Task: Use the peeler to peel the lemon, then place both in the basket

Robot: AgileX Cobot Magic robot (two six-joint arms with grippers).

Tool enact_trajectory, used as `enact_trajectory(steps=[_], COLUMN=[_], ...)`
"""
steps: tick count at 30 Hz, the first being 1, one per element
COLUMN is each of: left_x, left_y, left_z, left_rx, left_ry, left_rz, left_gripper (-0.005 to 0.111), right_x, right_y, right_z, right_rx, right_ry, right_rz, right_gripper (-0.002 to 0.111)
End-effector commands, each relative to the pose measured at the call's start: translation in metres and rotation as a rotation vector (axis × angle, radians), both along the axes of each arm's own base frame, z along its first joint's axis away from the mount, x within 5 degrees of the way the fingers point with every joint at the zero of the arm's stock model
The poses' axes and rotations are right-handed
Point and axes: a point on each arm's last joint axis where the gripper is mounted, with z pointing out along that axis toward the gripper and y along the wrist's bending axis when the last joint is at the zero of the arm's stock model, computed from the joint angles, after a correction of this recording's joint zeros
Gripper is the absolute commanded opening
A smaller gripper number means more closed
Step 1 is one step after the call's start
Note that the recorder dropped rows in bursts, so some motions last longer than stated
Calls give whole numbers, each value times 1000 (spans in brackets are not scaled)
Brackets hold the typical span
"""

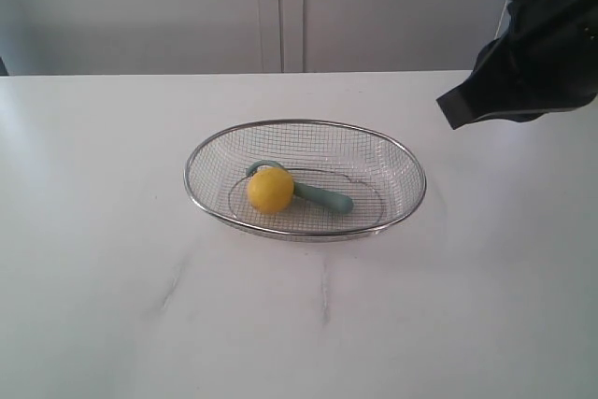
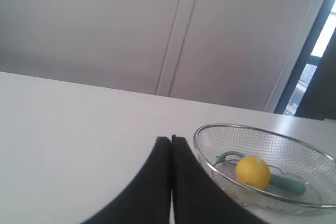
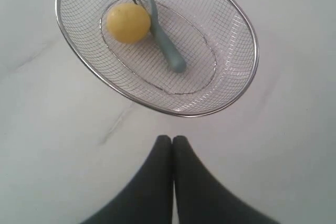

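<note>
The silver wire basket [image 1: 402,161] sits in the middle of the white table. Inside it lie the yellow lemon [image 1: 270,190] and the teal-handled peeler [image 1: 327,198], the lemon resting on the peeler's blade end. The right wrist view shows the lemon [image 3: 128,22], the peeler [image 3: 168,51] and the basket [image 3: 231,93] from above, with my right gripper [image 3: 172,139] shut, empty and apart from the rim. In the exterior view the right gripper [image 1: 448,109] hangs raised at the upper right. My left gripper [image 2: 171,139] is shut and empty beside the basket [image 2: 210,145]; the left wrist view shows the lemon [image 2: 252,171] and peeler [image 2: 286,183].
The white tabletop [image 1: 112,259] has faint grey veins in front of the basket. A pale panelled wall [image 1: 280,7] stands behind the table's far edge.
</note>
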Motion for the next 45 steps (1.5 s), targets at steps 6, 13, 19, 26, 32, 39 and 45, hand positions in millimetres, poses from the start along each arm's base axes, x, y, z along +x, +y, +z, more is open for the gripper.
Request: enact_trajectory(steps=[6,13,19,26,32,39,45], left_x=[-3,-4,-4,-8,-8,-8,-8], left_y=[2,9,5,2,2,3,3], left_z=[-18,-27,-27,-38,-38,-38,-38], left_rx=[43,2,106,386,396,402,409], left_ry=[161,267,248,308,300,297,296], left_rz=[89,162,92,-2,2,4,6], left_gripper=[0,0,0,0,0,0,0], right_x=[0,0,0,0,0,0,-1], right_y=[0,0,0,0,0,0,0], right_z=[2,2,2,2,2,2,2], right_rx=[7,9,9,9,9,9,8], right_ry=[-21,-20,-20,-20,-20,-20,-19], right_rz=[-2,-2,-2,-2,-2,-2,-1], right_gripper=[0,0,0,0,0,0,0])
